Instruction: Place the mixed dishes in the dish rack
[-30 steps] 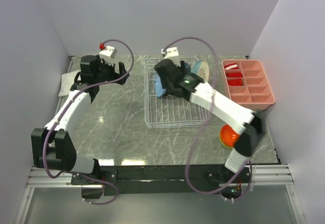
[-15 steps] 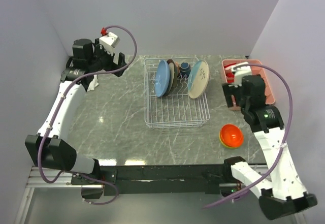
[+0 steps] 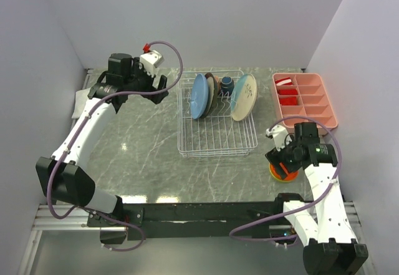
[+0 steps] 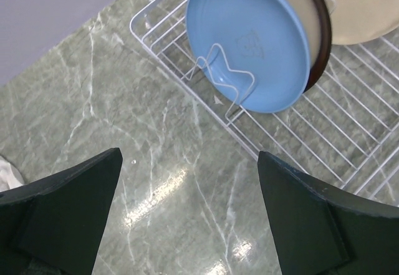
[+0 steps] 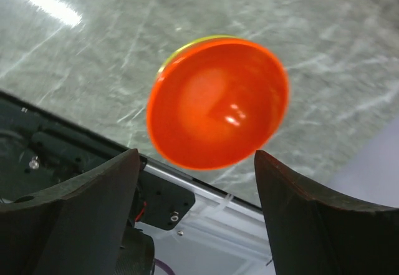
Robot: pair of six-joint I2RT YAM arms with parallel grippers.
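Note:
The white wire dish rack point(image 3: 215, 139) holds a light blue plate point(image 3: 199, 96), a maroon-rimmed plate point(image 3: 212, 93), a dark blue mug point(image 3: 226, 85) and a cream plate point(image 3: 244, 97), all on edge. The left wrist view shows the blue plate point(image 4: 249, 44), the maroon rim point(image 4: 322, 38) and the rack wires point(image 4: 349, 131). My left gripper point(image 3: 159, 91) is open and empty, left of the rack point(image 4: 187, 219). The orange bowl point(image 3: 285, 174) sits nested in a yellow-green bowl point(image 5: 184, 48) at the table's front right. My right gripper point(image 3: 280, 160) is open just above the orange bowl point(image 5: 218, 100), jaws either side.
A pink compartment tray point(image 3: 318, 116) with red items stands at the back right. A white folded cloth point(image 3: 80, 103) lies at the far left. The table's front edge and the black frame point(image 5: 75, 144) lie right beside the bowls.
My right arm left the rack, swung to the right side, then came down over the orange bowl. My left arm moved right, toward the rack's left edge.

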